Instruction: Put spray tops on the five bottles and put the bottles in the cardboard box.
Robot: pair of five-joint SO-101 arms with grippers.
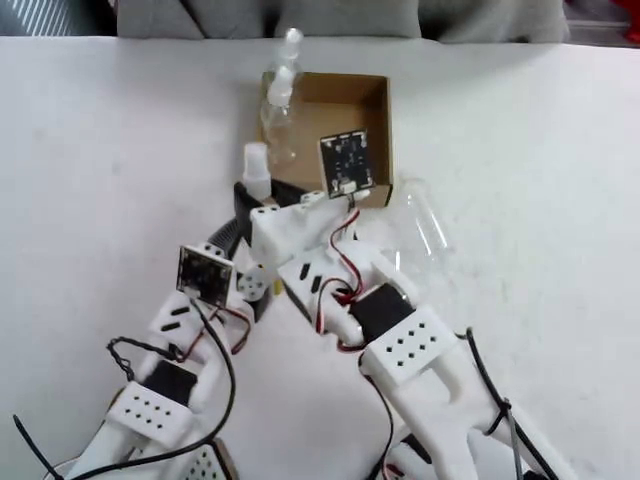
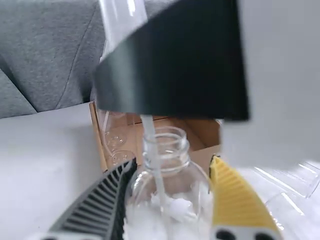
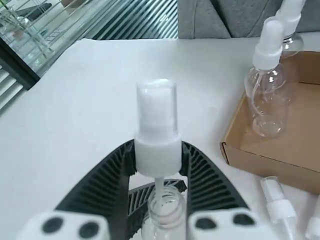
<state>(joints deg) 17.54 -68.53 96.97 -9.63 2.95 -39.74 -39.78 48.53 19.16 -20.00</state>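
Right pincer (image 3: 157, 156) tight around spray top (image 3: 157, 117)

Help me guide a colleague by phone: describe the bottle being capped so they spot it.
Find the brown cardboard box at the table's far middle. At its near left corner, a clear plastic bottle stands in the left tool. Unlike the capped bottles in the box, its neck is open, with a white spray top in the right tool hovering above.
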